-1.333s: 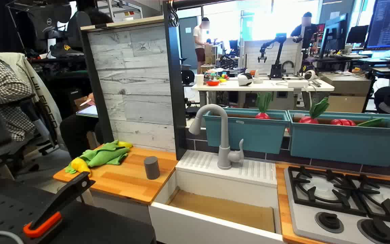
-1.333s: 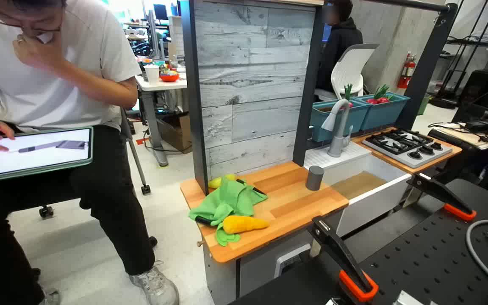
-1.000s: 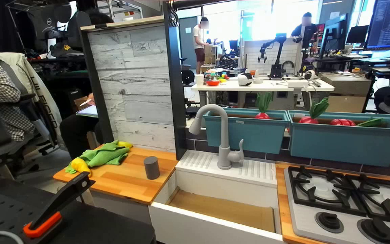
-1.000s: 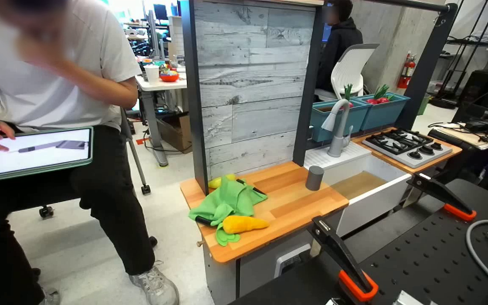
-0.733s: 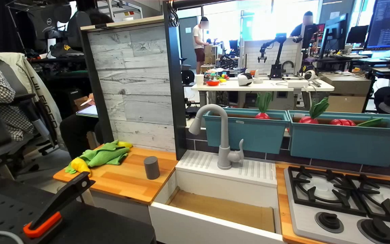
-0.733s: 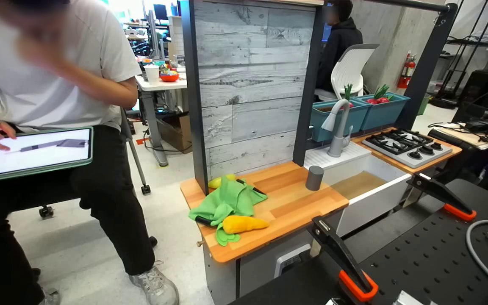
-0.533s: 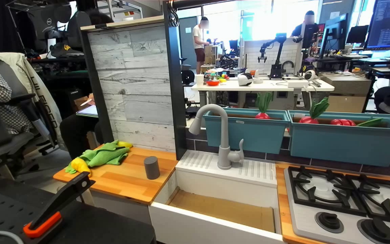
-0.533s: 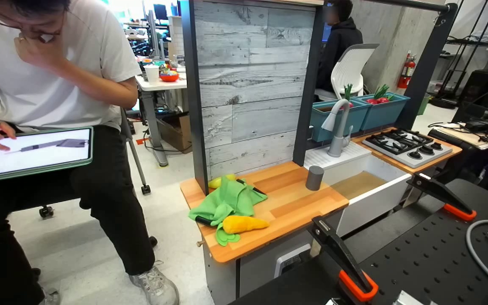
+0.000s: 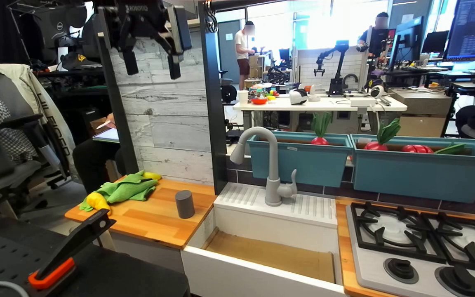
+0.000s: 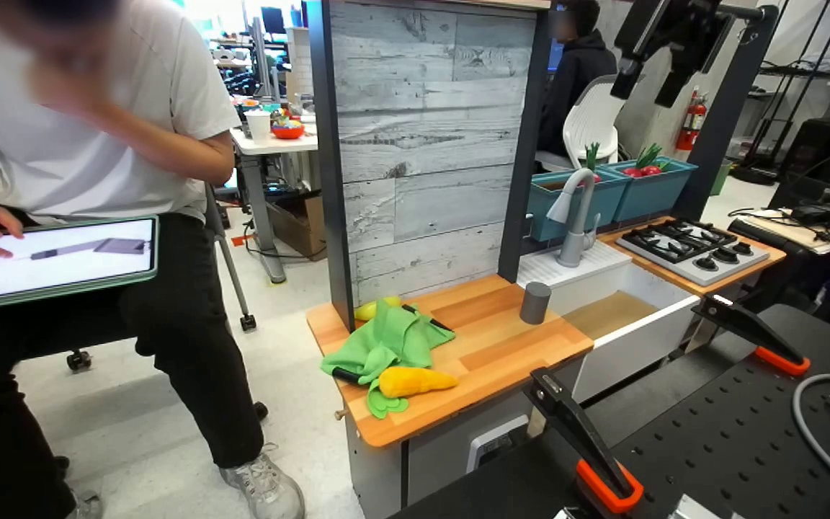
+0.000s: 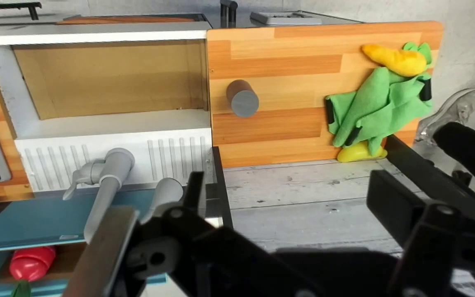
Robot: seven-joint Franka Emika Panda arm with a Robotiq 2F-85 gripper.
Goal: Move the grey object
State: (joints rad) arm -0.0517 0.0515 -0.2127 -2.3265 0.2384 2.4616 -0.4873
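Note:
The grey object [image 9: 185, 204], a small dark grey cylinder, stands upright on the wooden counter near the sink. It also shows in an exterior view [image 10: 534, 303] and, from above, in the wrist view [image 11: 243, 99]. My gripper [image 9: 153, 69] hangs high above the counter, well above and apart from the cylinder. It shows at the top edge of an exterior view [image 10: 648, 88]. In the wrist view its two black fingers [image 11: 285, 194] are wide apart with nothing between them. Nothing hides the cylinder.
A green cloth [image 9: 130, 187] with an orange-yellow toy carrot [image 10: 415, 381] and a yellow item [image 11: 360, 152] lies at the counter's far end. The grey faucet [image 9: 273, 165], white sink [image 9: 262, 274], wooden back panel [image 9: 167, 107], planters [image 9: 303, 165] and stove [image 9: 419, 243] stand around.
My gripper has come into both exterior views from above; it was out of sight in the earlier frames. The cylinder, cloth and toys have not moved.

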